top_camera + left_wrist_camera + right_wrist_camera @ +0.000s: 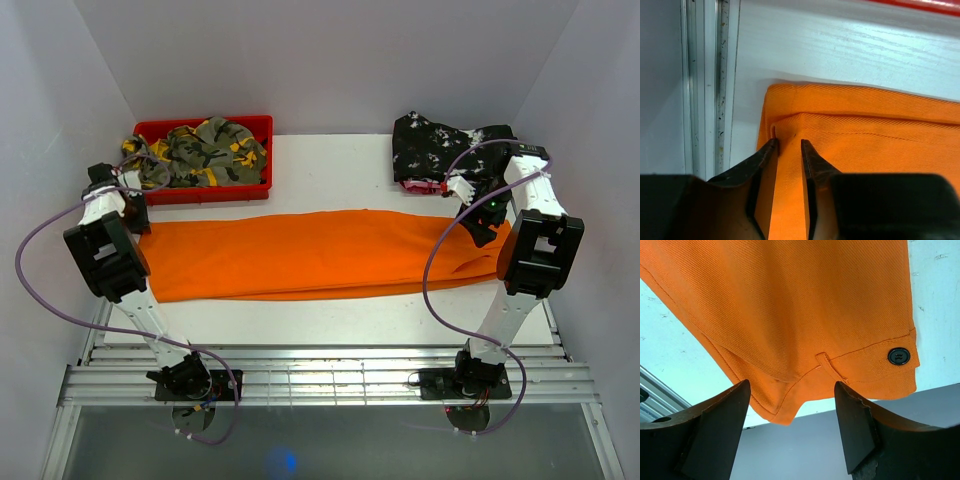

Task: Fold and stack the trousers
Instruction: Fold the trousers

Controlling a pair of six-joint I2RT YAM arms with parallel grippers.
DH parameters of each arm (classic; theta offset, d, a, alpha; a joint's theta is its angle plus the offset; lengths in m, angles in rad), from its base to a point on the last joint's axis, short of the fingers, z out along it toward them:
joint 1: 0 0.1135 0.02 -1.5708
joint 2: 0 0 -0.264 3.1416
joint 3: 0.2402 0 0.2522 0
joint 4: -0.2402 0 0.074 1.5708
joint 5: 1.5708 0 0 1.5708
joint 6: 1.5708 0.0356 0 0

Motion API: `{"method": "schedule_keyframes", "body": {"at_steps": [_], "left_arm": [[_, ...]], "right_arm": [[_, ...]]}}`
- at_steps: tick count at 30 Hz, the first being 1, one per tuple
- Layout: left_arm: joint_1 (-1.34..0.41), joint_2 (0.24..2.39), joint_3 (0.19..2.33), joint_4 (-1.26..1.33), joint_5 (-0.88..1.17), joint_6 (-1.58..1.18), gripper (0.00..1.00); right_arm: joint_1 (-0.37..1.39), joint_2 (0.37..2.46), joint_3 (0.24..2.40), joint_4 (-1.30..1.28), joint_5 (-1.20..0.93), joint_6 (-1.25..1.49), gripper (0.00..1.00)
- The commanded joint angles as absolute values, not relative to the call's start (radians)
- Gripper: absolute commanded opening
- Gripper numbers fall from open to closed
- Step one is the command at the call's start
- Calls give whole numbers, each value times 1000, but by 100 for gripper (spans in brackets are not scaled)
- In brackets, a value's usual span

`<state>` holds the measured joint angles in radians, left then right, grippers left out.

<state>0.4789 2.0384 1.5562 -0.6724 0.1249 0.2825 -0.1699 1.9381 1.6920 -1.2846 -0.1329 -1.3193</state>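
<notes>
orange soft-fabric long-legged trousers [310, 255] lie flat on the white surface [330, 318], long axis running left to right between your arms. your left gripper [788, 144] sits at their left end, narrow, cloth in the gap; whether it pinches, you cannot tell. your right gripper [792, 390] hangs wide over the right end, near the black button [898, 356].

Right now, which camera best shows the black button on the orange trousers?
Right wrist: the small black button shows sharply on the bright orange fabric trousers. Top view shows the whole garment, button not visible; left wrist shows only the other end.
</notes>
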Motion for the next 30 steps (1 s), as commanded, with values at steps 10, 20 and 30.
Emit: {"method": "schedule_keyframes", "body": {"at_steps": [10,20,30], "left_arm": [[468,2042,1606,-675,135,296,16],[463,1922,1686,-773,141,307,0],[453,2057,1807,-792,101,324,0]], "right_arm": [[-172,1922,1732,-1305,-133,-1327,72],[-172,1921,1724,-1305,-133,-1327,71],[-172,1928,1724,-1305,-124,-1328,71]]}}
